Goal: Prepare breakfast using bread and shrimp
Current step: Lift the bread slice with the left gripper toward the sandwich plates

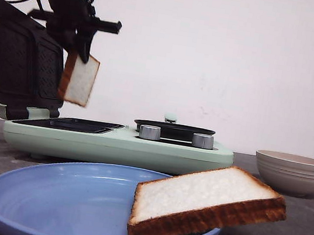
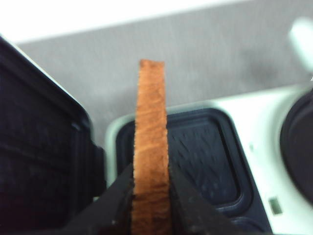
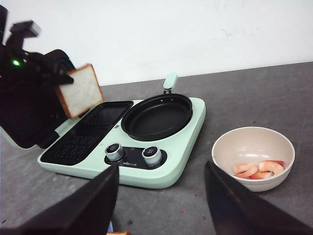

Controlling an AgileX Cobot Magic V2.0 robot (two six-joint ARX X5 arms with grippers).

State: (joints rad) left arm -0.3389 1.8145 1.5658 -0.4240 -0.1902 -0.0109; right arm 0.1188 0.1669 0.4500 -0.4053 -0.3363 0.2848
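Observation:
My left gripper is shut on a slice of bread, which hangs on edge above the dark grill plate of the mint-green breakfast maker. In the left wrist view the slice's brown crust runs up between the two black fingers. A second bread slice leans on the rim of the blue plate at the front. Shrimp lie in the beige bowl. My right gripper is open and empty above the table in front of the maker.
The maker's lid stands open at the left. A round black pan sits on its right half, behind two silver knobs. A white wall closes the back.

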